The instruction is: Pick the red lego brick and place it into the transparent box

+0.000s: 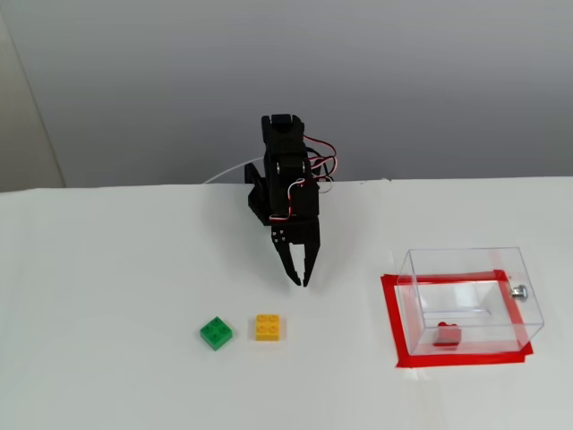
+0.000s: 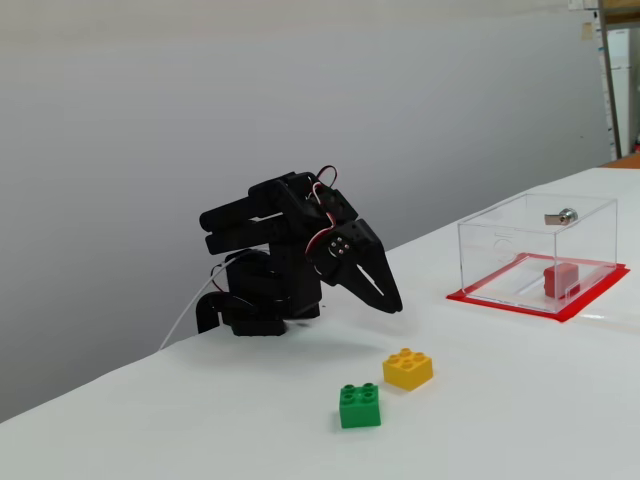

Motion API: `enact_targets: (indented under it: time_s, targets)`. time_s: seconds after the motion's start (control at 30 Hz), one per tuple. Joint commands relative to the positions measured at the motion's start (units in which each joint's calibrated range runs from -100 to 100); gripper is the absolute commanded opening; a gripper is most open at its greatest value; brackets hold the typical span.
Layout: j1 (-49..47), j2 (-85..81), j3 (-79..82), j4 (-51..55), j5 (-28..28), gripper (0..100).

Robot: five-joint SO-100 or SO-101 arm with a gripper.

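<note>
Nearest the camera in both fixed views, low in the frame, I see the green brick (image 1: 216, 333) and the yellow brick (image 1: 267, 327) lying side by side on the white table (image 1: 107, 287), close together but apart. To the lower right sits the clear box (image 1: 470, 300) on a rectangle of red tape (image 1: 392, 318), with a small silver knob (image 1: 518, 291) on its right wall. The red brick (image 1: 447, 335) already rests on the box floor, toward the near wall, so I judge the placing step done.

The red brick looks like hard, light moulded plastic: rigid, smooth-sided, a bit slick. If I had to take hold of it again, I would pinch two opposite flat sides below the studs, and the box walls would crowd my approach.

Farther back, around the centre of the frame, the gripper (image 1: 298, 280) points down at the table, its tips hanging above bare surface just behind the yellow brick and touching nothing. The jaws stand nearly together, only a thin gap showing near the tips, and nothing is held between them. Behind it, at the table's far edge, the arm's base (image 2: 262, 300) stands against the grey wall (image 1: 430, 81)
</note>
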Motion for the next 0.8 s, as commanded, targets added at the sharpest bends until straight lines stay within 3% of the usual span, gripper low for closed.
enact_targets:
  time_s: [0.0, 0.6, 0.77]
  targets:
    - [0.7, -0.5, 1.3, -0.7, -0.1, 1]
    - [0.1, -0.5, 4.2, 0.7, -0.1, 1]
    - [0.1, -0.5, 1.8, 9.1, 0.0, 1]
